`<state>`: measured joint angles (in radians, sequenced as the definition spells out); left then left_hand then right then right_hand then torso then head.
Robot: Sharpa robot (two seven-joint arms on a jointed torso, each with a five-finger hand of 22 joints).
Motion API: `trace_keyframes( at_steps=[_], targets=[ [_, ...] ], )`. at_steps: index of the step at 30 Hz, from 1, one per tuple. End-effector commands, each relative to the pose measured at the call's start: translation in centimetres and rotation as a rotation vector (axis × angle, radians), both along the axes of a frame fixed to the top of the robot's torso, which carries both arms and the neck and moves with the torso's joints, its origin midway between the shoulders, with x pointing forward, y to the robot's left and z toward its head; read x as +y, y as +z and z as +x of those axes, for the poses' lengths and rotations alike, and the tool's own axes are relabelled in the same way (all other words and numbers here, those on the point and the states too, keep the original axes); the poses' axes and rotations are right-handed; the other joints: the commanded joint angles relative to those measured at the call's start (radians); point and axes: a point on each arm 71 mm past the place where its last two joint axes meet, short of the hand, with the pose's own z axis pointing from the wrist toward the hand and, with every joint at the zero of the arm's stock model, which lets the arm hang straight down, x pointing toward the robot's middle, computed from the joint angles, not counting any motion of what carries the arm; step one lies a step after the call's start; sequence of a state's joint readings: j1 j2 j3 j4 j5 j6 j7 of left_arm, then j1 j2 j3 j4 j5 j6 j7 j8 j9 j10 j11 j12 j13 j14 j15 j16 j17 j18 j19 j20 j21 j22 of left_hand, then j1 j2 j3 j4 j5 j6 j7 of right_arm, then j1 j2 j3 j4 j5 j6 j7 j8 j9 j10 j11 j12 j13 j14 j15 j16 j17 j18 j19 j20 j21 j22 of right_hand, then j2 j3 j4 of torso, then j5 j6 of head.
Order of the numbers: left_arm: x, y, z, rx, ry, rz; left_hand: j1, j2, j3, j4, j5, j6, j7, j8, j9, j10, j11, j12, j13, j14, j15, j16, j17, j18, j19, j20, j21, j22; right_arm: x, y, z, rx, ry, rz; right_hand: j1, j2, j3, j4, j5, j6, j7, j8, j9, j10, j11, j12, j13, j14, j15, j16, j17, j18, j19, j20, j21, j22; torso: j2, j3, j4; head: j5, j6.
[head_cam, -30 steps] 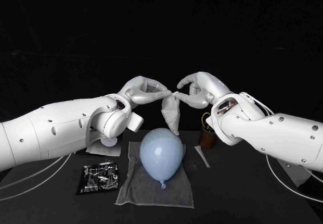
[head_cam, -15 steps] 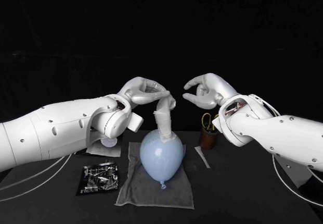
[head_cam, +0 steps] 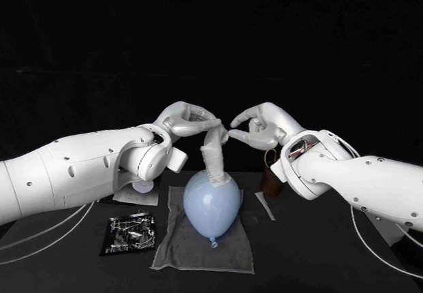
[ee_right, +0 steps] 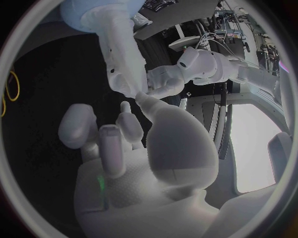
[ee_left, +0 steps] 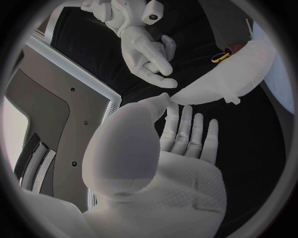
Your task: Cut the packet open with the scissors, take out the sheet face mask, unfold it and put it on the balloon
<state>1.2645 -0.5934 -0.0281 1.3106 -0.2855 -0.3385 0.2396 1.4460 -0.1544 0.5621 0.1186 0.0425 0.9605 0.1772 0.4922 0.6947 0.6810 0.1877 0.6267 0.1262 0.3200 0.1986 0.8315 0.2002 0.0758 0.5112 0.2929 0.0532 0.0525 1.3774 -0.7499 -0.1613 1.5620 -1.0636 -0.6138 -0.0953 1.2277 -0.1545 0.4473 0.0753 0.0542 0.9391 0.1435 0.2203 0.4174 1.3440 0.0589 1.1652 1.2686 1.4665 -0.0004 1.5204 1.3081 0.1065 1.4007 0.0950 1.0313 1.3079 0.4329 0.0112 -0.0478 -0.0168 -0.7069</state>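
The left arm [head_cam: 71,170] is reaching in from the left edge of the head view and rising toward the middle. Below it, at lower left, a black packet [head_cam: 131,232] with a shiny pattern is lying flat on the table [head_cam: 319,278].

Just left of centre, the left hand [head_cam: 186,120] is pinching the top of the face mask [head_cam: 213,153] between thumb and fingertips. The mask is hanging straight down from that grip as a narrow folded strip. Its lower end is lying against the upper end of the balloon [head_cam: 212,202].

The pale blue balloon is lying in the middle of the frame on a grey towel [head_cam: 194,251], with its knot pointing toward the bottom edge.

Just right of centre, the right hand [head_cam: 260,126] is hovering level with the left hand. Its fingers are lying apart and its fingertips are sitting just beside the top of the mask. It is holding nothing that I can see.

Below that hand, right of the balloon, a brown holder [head_cam: 271,182] is standing upright on the table. The yellow handles of the scissors [ee_left: 218,57] are sticking up out of it. The right arm [head_cam: 366,182] is coming in from the right edge.
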Motion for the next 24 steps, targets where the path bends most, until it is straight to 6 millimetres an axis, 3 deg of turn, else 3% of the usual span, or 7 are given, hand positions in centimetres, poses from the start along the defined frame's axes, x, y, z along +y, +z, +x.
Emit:
trace_keyframes(
  at_steps=[1, 8, 11, 24],
  targets=[
    [-0.1, 0.2, 0.1, 0.004, 0.015, -0.005, 0.010, 0.000, 0.006, 0.000, 0.005, 0.001, 0.007, 0.003, 0.002, -0.006, 0.000, 0.005, 0.001, -0.010, 0.000, 0.006, 0.001, -0.015, 0.000, 0.001, 0.000, 0.001, 0.3, -0.2, -0.5, 0.025, -0.036, 0.099, -0.009, -0.002, -0.011, 0.003, -0.002, 0.010, -0.002, 0.006, -0.001, 0.015, 0.000, 0.019, 0.014, 0.065, -0.007, 0.008, 0.193, -0.007, 0.012, 0.000, 0.016, 0.093, 0.000, -0.0002, -0.0002, 0.001, 0.000],
    [0.0, 0.1, 0.1, 0.007, 0.022, -0.004, 0.010, 0.000, 0.006, 0.000, 0.005, 0.000, 0.008, 0.003, 0.003, -0.007, 0.000, 0.005, 0.002, -0.010, 0.000, 0.007, 0.002, -0.015, 0.001, 0.001, 0.000, 0.001, 1.2, -0.7, -1.5, 0.065, -0.088, 0.150, -0.003, 0.003, -0.024, 0.015, -0.001, 0.045, -0.017, 0.023, 0.001, 0.042, -0.013, 0.063, 0.041, 0.078, -0.018, 0.022, 0.213, -0.015, 0.033, -0.009, 0.067, 0.113, 0.001, 0.0007, 0.0001, 0.003, -0.001],
    [0.0, 0.1, 0.1, 0.008, 0.024, -0.004, 0.010, 0.000, 0.006, 0.000, 0.005, 0.000, 0.008, 0.003, 0.003, -0.007, 0.000, 0.005, 0.002, -0.010, 0.000, 0.007, 0.002, -0.015, 0.001, 0.001, 0.000, 0.001, 1.6, -1.0, -1.4, 0.091, -0.109, 0.141, -0.020, -0.010, -0.045, 0.030, -0.002, 0.040, -0.015, 0.019, -0.002, 0.038, -0.012, 0.058, 0.036, 0.076, -0.019, 0.019, 0.208, -0.014, 0.031, -0.012, 0.055, 0.110, 0.000, 0.0002, -0.0001, 0.002, -0.001],
    [0.0, 0.1, 0.1, 0.014, 0.027, -0.009, 0.009, 0.000, 0.007, 0.000, 0.005, 0.000, 0.009, 0.004, 0.005, -0.007, 0.000, 0.007, 0.002, -0.012, -0.001, 0.011, 0.003, -0.015, 0.001, 0.001, 0.000, 0.001, 2.7, -2.0, -0.8, 0.121, -0.133, 0.110, -0.031, -0.018, -0.068, 0.049, -0.003, 0.045, -0.017, 0.022, -0.004, 0.035, -0.013, 0.056, 0.032, 0.075, -0.019, 0.018, 0.207, -0.013, 0.029, -0.012, 0.051, 0.110, 0.001, 0.0007, 0.0002, 0.002, -0.003]
  ],
)
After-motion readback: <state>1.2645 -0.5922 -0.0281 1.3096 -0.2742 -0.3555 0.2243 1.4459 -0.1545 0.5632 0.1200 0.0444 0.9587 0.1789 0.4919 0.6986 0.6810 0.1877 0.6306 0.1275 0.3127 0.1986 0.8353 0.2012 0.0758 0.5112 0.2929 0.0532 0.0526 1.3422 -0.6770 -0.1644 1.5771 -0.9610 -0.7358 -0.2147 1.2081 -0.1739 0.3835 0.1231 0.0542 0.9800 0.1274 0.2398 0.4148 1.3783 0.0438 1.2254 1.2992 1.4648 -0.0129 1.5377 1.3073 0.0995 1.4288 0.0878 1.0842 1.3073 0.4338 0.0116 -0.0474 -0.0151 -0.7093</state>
